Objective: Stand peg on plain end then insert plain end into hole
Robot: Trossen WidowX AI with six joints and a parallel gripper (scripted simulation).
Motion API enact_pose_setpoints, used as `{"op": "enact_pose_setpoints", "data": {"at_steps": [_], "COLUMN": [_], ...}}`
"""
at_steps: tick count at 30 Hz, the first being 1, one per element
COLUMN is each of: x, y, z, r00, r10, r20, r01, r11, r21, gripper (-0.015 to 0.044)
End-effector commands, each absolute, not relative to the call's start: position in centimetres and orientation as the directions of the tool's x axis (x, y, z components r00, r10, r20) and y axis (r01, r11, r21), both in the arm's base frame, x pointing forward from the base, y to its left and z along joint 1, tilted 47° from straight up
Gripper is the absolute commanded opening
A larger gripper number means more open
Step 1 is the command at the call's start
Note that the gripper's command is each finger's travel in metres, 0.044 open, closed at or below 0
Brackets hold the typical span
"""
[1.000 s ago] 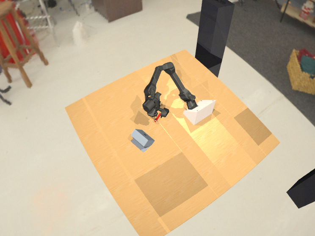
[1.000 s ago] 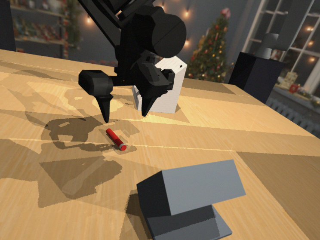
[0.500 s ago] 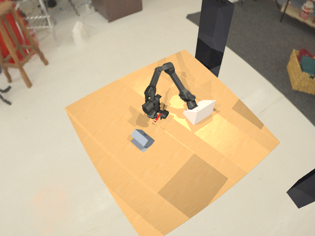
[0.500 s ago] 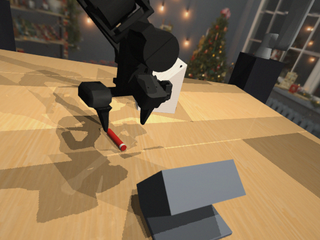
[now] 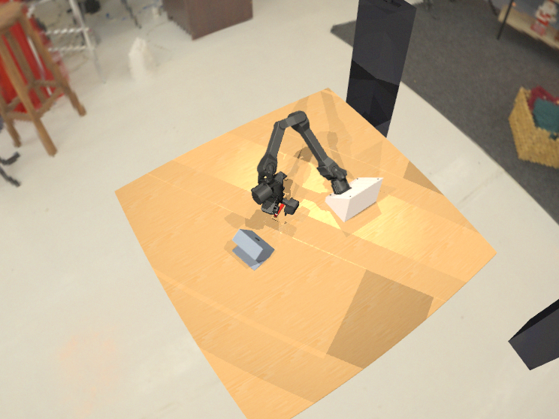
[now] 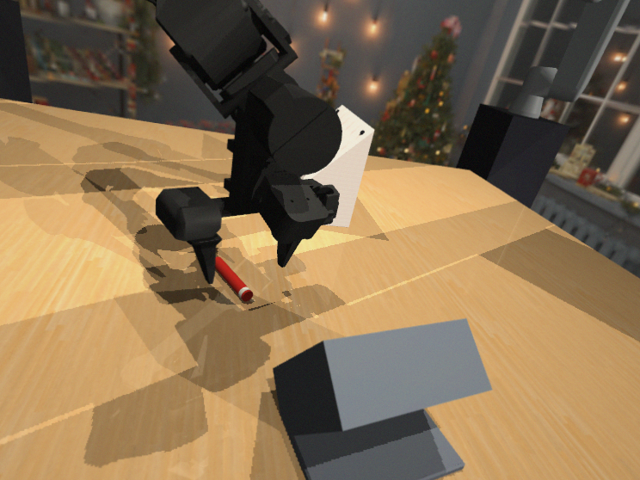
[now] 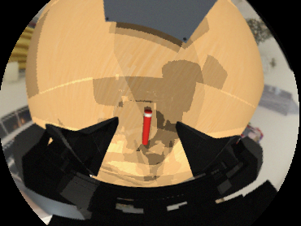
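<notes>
A red peg (image 5: 280, 209) (image 6: 231, 278) (image 7: 146, 131) lies flat on the table (image 5: 311, 288), its white-banded end towards the sloped panel. The grey-blue sloped panel (image 5: 249, 245) (image 6: 408, 374) (image 7: 159, 16) stands in front of the robot. Its dark hole (image 5: 258, 239) shows in the top view; it is hidden in the exterior view and out of sight in the wrist view. My gripper (image 6: 246, 273) (image 7: 149, 122) is wide open and empty, pointing down low above the peg. In the wrist view the peg shows between the two fingers; in the exterior view one finger partly covers its plain end.
A white wedge-shaped block (image 5: 363, 200) (image 6: 353, 178) sits on the table by the arm's base. The panel's upper part overhangs its flat foot (image 6: 382, 454) on the side seen in the exterior view. Dark pillars (image 5: 376, 67) stand beyond the table edge.
</notes>
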State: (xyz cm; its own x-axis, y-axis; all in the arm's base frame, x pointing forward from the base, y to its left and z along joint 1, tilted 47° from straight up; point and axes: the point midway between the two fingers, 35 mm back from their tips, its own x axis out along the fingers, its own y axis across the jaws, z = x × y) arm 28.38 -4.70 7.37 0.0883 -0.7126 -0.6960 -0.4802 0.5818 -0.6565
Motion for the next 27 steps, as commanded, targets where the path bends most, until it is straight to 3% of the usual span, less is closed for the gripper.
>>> {"op": "enact_pose_setpoints", "data": {"at_steps": [1, 16, 27], "x": [28.3, 28.3, 28.3], "y": [-5.3, -6.9, -6.9], "z": [6.8, 5.5, 5.5], "r00": [0.086, 0.085, 0.085], "r10": [-0.718, -0.721, -0.721], "r20": [-0.691, -0.688, -0.688], "r01": [-0.484, -0.483, -0.483], "r11": [0.576, 0.573, 0.573], "r21": [-0.658, -0.661, -0.661], "gripper": [0.0440, 0.0440, 0.0151]}}
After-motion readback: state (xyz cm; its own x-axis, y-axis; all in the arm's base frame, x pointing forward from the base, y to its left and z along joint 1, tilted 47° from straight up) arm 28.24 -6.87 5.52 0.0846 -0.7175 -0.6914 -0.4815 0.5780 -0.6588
